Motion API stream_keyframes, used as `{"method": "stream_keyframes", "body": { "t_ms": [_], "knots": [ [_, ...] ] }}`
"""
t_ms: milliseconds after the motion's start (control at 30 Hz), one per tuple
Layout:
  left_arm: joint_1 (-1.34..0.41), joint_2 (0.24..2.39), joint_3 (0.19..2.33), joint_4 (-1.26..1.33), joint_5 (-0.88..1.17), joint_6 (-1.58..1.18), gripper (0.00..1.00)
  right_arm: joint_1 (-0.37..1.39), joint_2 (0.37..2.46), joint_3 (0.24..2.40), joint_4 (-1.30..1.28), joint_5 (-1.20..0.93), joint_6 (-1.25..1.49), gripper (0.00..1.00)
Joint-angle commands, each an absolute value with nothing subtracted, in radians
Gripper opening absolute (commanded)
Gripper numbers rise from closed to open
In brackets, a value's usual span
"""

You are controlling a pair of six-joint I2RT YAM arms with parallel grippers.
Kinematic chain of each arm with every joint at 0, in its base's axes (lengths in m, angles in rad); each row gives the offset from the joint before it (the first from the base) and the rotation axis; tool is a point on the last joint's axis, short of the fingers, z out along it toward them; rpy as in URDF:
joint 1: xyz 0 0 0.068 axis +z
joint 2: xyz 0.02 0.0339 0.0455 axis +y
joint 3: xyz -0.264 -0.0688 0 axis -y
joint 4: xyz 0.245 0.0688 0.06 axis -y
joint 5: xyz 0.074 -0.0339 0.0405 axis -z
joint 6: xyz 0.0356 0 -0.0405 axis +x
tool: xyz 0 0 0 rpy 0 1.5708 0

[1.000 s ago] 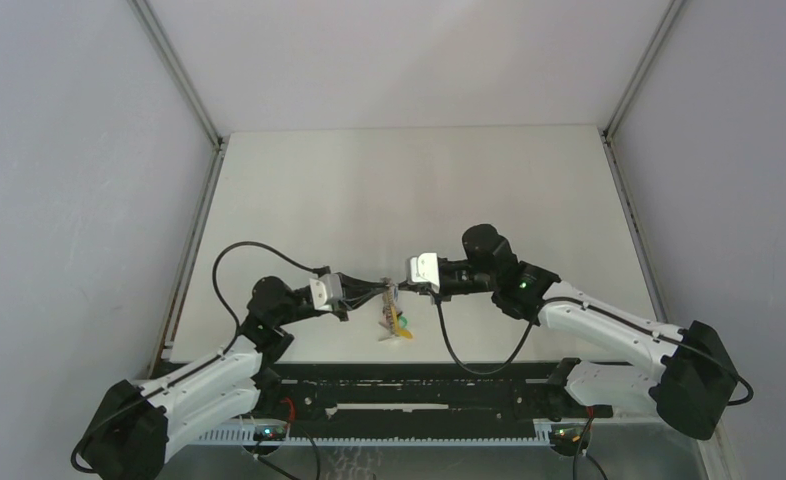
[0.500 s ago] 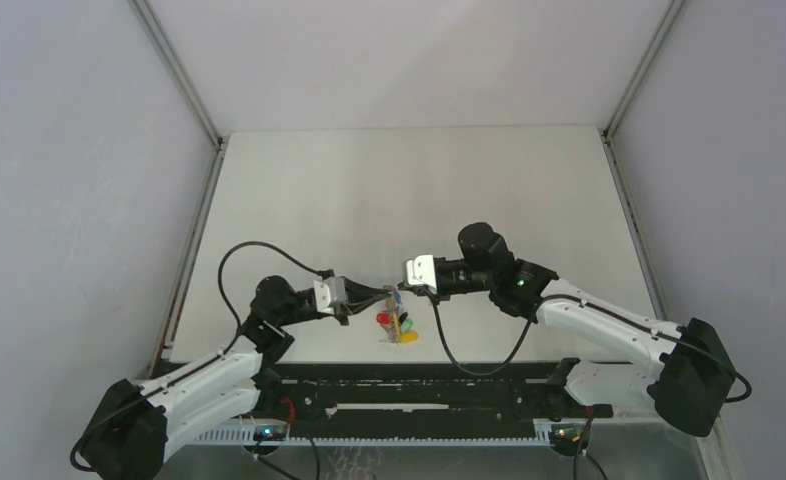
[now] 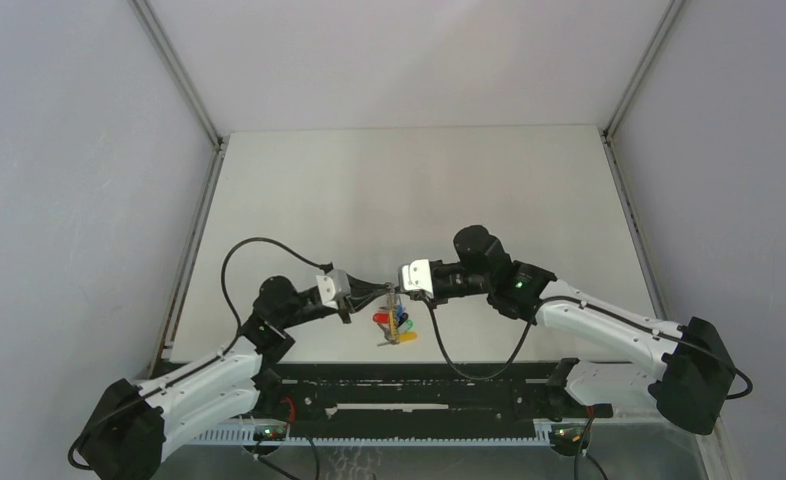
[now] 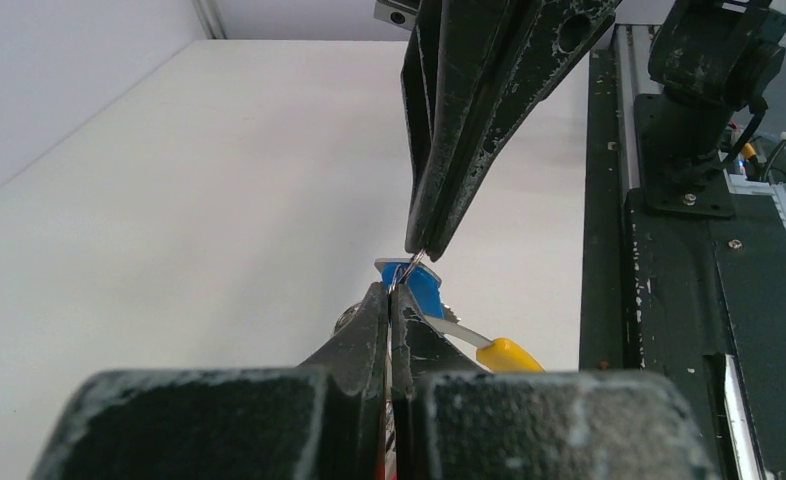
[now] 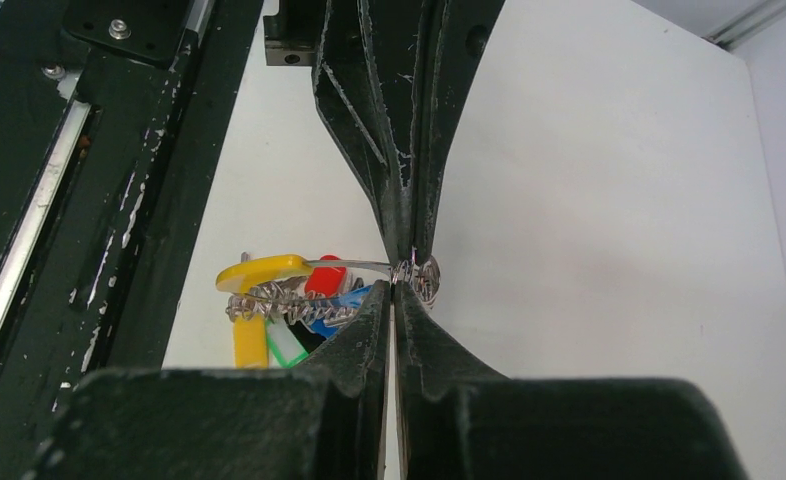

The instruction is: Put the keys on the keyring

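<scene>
The keyring (image 5: 287,301), a grey coiled metal loop with a yellow curved section (image 5: 259,269), hangs well above the table between both grippers. Several keys (image 3: 395,324) dangle from it: red (image 5: 326,275), blue (image 4: 421,291), green (image 5: 285,346) and yellow (image 5: 247,341) heads. My left gripper (image 4: 392,292) is shut on the ring's thin wire. My right gripper (image 5: 393,288) meets it tip to tip and is shut on the same wire beside a small coil (image 5: 428,280). In the top view the two grippers touch near the table's front middle, left (image 3: 377,297) and right (image 3: 393,291).
The black rail (image 3: 419,395) with the arm bases runs along the near table edge, just in front of the hanging keys. White walls enclose the white table (image 3: 419,190) on the left, right and far sides.
Both grippers have stayed almost in place with the ring. The hanging keys have swung and fanned out, so the red and blue heads now show.
</scene>
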State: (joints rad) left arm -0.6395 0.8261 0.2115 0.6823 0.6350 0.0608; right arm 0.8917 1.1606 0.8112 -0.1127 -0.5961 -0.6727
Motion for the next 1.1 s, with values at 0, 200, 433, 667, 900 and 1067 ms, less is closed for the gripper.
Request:
{"method": "stream_keyframes", "body": {
  "t_ms": [0, 200, 433, 667, 900, 1067],
  "knots": [
    [-0.653, 0.802, 0.246, 0.708, 0.571, 0.040, 0.00, 0.909, 1.152, 0.860, -0.056, -0.608, -0.660, 0.00],
    [-0.653, 0.769, 0.225, 0.763, 0.510, 0.002, 0.00, 0.929, 1.158, 0.860, -0.093, -0.560, -0.698, 0.00],
    [-0.653, 0.747, 0.184, 0.877, 0.496, -0.077, 0.00, 0.949, 1.170, 0.844, -0.107, -0.501, -0.742, 0.00],
    [-0.653, 0.730, 0.164, 0.908, 0.476, -0.103, 0.00, 0.975, 1.172, 0.836, -0.112, -0.441, -0.762, 0.00],
    [-0.653, 0.733, 0.117, 1.010, 0.471, -0.121, 0.00, 0.913, 1.099, 0.837, -0.122, -0.538, -0.693, 0.18],
    [-0.653, 0.738, 0.099, 1.045, 0.488, -0.118, 0.00, 0.830, 1.056, 0.836, -0.064, -0.686, -0.623, 0.26]
  ]
}}
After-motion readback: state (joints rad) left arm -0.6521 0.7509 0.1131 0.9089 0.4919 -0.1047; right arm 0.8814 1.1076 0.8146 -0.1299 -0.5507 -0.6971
